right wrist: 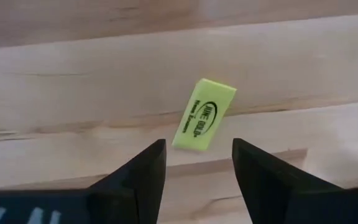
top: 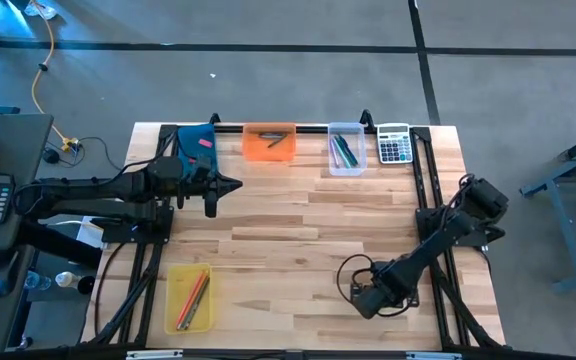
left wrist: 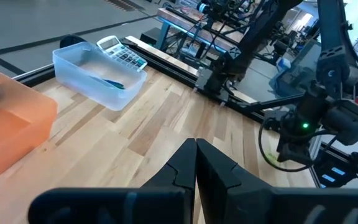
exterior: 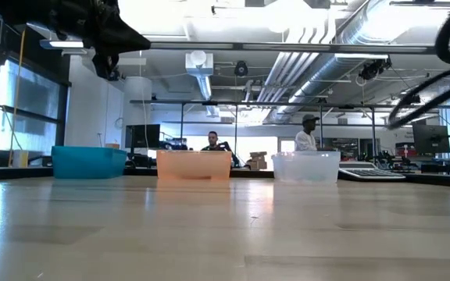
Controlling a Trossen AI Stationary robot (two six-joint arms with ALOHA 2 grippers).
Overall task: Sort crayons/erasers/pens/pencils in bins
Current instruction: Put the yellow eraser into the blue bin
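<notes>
I see an open lab or workshop, bare ducts [exterior: 342, 47] on ceiling, concrete floor [top: 268, 80], monitors [exterior: 143, 136], two people [exterior: 307, 133] at desks behind my table [exterior: 225, 226]

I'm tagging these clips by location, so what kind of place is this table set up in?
Likely an open-plan robotics lab or workshop: exposed ceiling ducts, desk monitors, people working behind the wooden table.

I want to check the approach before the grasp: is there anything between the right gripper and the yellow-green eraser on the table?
Nothing visible does. In the right wrist view the right gripper is open, and the yellow-green eraser lies flat on bare table just ahead of the gap between its fingers, apart from them.
</notes>
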